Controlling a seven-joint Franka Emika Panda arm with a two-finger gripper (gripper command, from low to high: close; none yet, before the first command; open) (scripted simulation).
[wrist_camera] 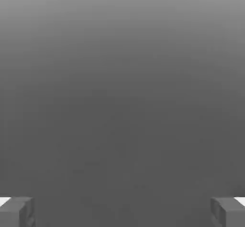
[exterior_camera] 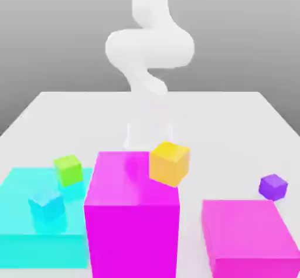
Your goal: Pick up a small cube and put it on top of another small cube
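Keeping the tall magenta block as our landmark, we judged the task to be at its very start. Our gripper hung beyond that block, with its fingers spread wide apart and nothing between them. The purple cube, the one we had to lift, sat well apart from the landmark, toward the exterior view's right, past the low pink block.

No cube stood stacked on another, so the pick, the carry and the placing were all left to do. To the exterior view's left of the landmark, the green cube and the light blue cube showed over the cyan block; either might have served as the base, but we could not tell which was meant. The yellow-orange cube overlapped the landmark's upper corner on the exterior view's right, and we could not tell whether they touched. Our next move, we reckoned, called for travelling across to the purple cube.
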